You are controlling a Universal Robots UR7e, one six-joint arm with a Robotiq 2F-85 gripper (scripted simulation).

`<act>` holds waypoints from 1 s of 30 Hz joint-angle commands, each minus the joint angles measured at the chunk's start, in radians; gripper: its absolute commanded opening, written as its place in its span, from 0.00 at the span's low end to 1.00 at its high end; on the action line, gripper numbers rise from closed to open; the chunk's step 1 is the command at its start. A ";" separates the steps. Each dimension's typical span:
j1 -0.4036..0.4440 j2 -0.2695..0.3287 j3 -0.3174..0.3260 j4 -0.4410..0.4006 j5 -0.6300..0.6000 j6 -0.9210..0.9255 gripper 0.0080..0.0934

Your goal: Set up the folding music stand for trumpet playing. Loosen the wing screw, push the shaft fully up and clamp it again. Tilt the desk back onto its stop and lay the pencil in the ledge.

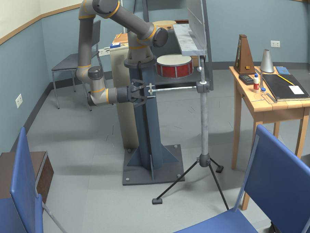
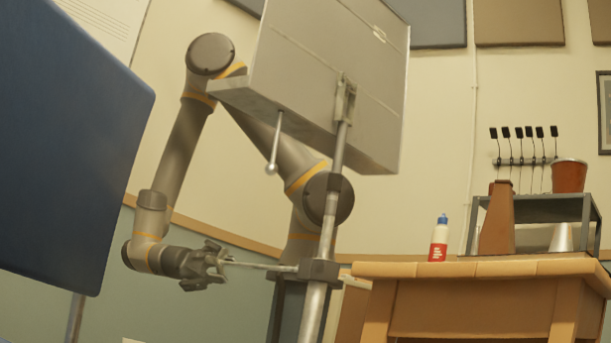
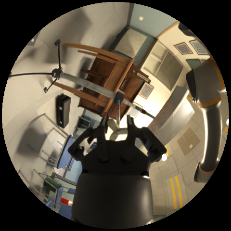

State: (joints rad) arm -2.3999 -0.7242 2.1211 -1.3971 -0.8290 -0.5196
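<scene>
The wing screw [image 1: 151,89] sits at the end of a long horizontal rod that runs left from the stand's clamp collar [image 1: 202,87]. The collar sits at the top of the grey lower tube [image 1: 204,123], above the tripod legs. The shaft rises from the collar to the metal desk [image 2: 327,84], which stands high, with its ledge [image 1: 189,41] at its lower edge. The yellow pencil [image 1: 285,79] lies on a black folder on the wooden table. My gripper [image 1: 144,93] is level with the wing screw, its fingers around the wings. It is open and holds nothing.
A red drum [image 1: 174,65] sits on a shelf behind the stand. My blue-grey pedestal [image 1: 146,130] stands just left of the tripod. The table [image 1: 273,100] on the right carries a metronome, a glue bottle and a cone. Blue chairs [image 1: 273,180] stand in the foreground.
</scene>
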 commanded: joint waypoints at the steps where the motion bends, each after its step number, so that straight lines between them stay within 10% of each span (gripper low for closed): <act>1: 0.000 -0.001 0.000 0.000 0.000 0.000 0.47; 30: -0.113 0.023 -0.114 0.090 -0.113 0.000 0.47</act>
State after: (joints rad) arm -2.5136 -0.7001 2.0063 -1.3062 -0.9427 -0.5196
